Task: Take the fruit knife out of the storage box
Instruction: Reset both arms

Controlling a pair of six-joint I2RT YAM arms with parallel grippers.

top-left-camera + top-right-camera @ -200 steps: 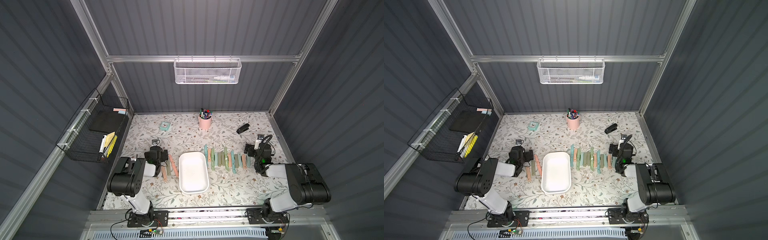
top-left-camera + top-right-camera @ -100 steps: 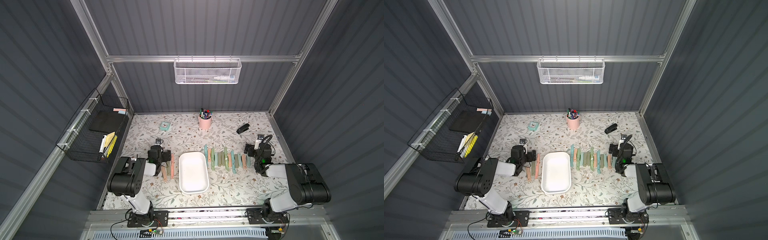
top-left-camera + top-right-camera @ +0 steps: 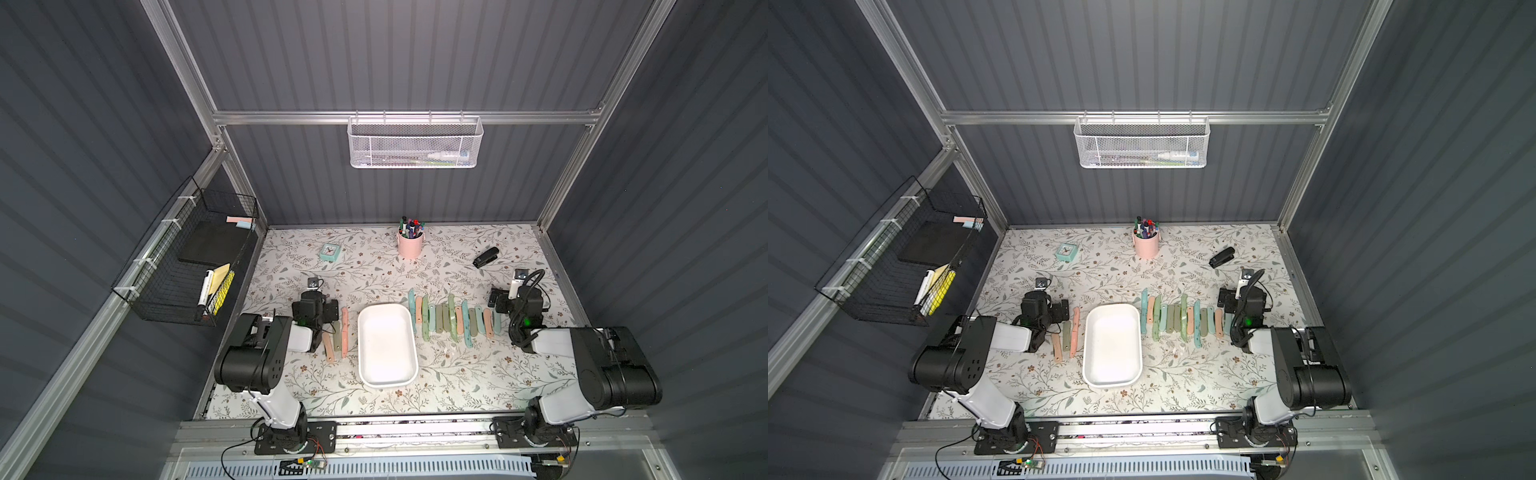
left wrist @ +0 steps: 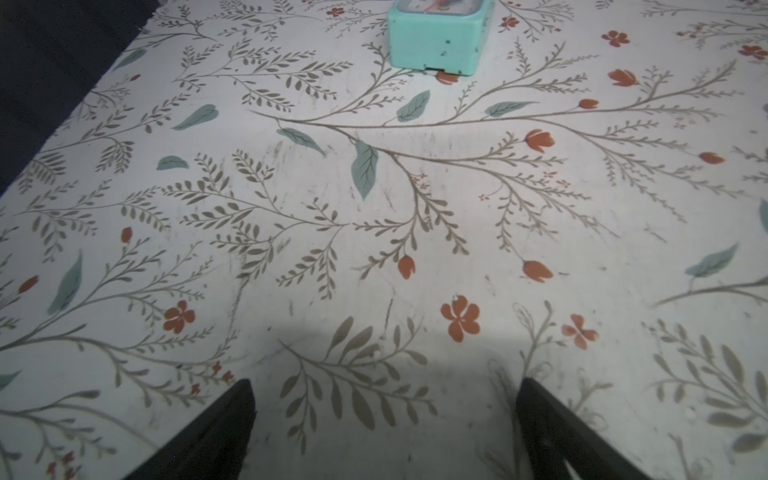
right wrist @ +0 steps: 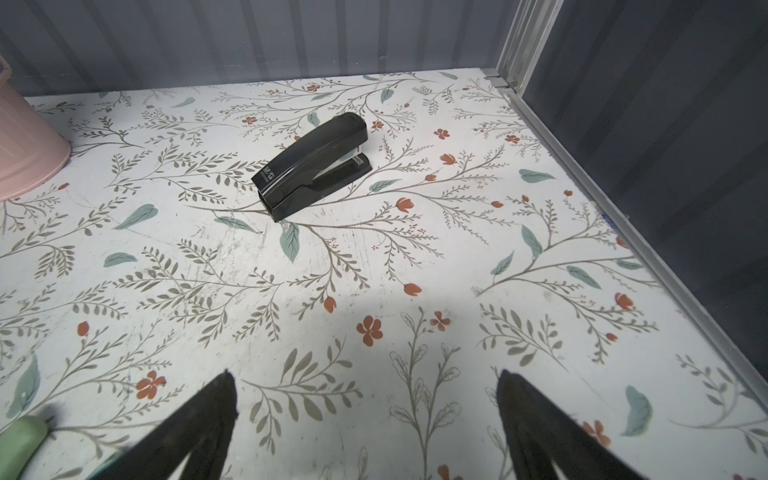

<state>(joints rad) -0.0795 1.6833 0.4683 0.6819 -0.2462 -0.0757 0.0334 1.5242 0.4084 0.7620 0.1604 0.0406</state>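
- Checking storage box (image 3: pixel 362 345): empty in both top views, lying mid-table between the two arms. Smooth white plastic, rounded rectangle, low walls, thick rim.
- Pink fruit knife (image 3: pixel 344 332), tilted a second ago, now lies straight just beside the box on its left-arm side, next to two others. Judgement: removal looks finished.
- Left gripper (image 4: pixel 384 386): fingers spread, empty, over bare table near that knife.
- Right gripper (image 5: pixel 365 374): released, empty, beyond the row of knives (image 3: pixel 453 322) on the box's other side.
- Knives: slim pastel bars with rounded ends, matte-looking.
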